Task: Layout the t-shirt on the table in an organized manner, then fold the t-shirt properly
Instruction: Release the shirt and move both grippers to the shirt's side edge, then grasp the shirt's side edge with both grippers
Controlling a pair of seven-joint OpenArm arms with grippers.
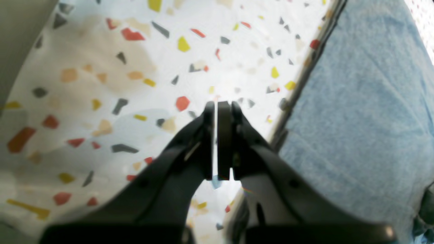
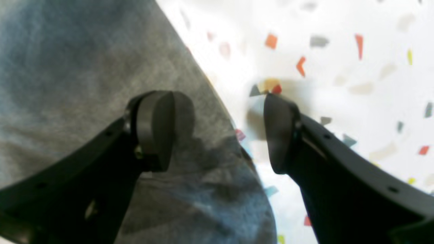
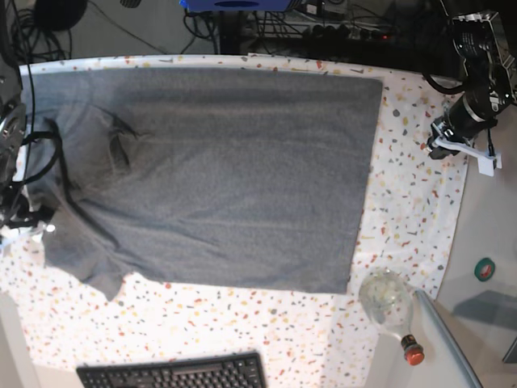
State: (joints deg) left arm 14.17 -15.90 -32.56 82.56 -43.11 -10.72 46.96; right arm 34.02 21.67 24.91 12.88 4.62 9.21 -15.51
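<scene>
The t-shirt [image 3: 218, 178] lies flat, neck left, hem right, long axis sideways

Bright, even overhead light. Both wrist views are soft and blurred, bending at the edges; the right pincer [image 2: 217, 130] casts a faint shadow on the surface [image 2: 339, 84].

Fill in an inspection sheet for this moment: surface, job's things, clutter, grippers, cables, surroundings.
Surface: table under a white flecked cloth.
Job's things: grey t-shirt spread nearly flat, not folded; one sleeve wrinkled at the near corner.
Clutter: black keyboard at the near edge; clear bottle with red cap lying beside the shirt's hem.
Grippers: left gripper shut, empty, over bare cloth; right gripper open, astride the shirt's edge.
Cables: black bundles beyond the far edge.
Surroundings: green tape roll off the table.
</scene>
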